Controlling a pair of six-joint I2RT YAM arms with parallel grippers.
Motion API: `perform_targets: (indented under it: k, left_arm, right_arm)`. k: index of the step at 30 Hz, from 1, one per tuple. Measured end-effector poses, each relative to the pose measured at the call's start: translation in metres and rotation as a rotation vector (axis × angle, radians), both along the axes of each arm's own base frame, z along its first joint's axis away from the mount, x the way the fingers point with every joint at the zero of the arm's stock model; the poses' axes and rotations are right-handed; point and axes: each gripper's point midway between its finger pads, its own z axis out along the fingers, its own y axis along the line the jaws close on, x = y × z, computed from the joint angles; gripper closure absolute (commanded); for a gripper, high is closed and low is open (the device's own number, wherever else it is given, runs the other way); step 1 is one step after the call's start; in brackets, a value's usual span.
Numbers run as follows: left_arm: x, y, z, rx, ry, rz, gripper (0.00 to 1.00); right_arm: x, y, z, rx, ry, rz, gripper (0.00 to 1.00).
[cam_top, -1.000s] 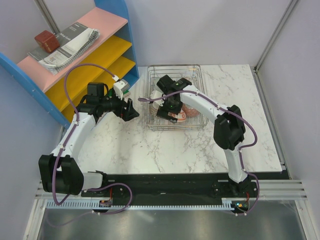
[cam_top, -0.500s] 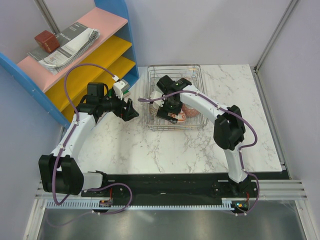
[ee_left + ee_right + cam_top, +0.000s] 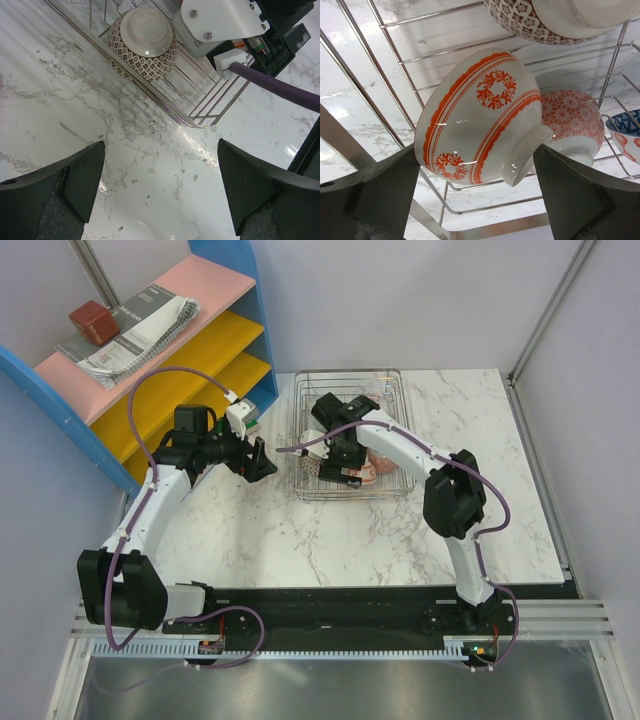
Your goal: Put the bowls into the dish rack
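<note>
Showing four bowls (image 3: 480, 120) in one dish rack (image 3: 342, 140) — brown, orange, red, blue.

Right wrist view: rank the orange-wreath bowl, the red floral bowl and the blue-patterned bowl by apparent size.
1. orange-wreath bowl, largest by far, though nearest the camera.
2. red floral bowl, partly hidden behind it.
3. blue-patterned bowl, smallest showing, but cut off by the frame edge, so its rank is unsure.
</note>
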Motion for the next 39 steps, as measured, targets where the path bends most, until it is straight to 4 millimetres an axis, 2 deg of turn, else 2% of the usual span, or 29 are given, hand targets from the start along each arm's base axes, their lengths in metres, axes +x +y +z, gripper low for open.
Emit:
perform_targets:
  k: [9,18,31,39]
  left_arm:
    - [0.000,0.000,0.000,0.003,-0.001,-0.002,0.00]
    - [0.000,0.000,-0.001,0.004,-0.001,-0.003,0.00]
    - [-0.002,0.000,-0.004,0.006,0.017,-0.003,0.00]
    - [-0.001,0.000,-0.004,0.006,0.021,-0.003,0.00]
  right_arm:
    - [-0.001,-0.015,-0.002,-0.084,0.000,0.038,0.02]
    - [-0.002,-0.022,-0.001,-0.121,0.008,0.083,0.02]
    - [0.005,-0.009,0.005,-0.088,0.027,0.101,0.02]
    - [0.011,-0.002,0.017,-0.058,-0.002,0.102,0.02]
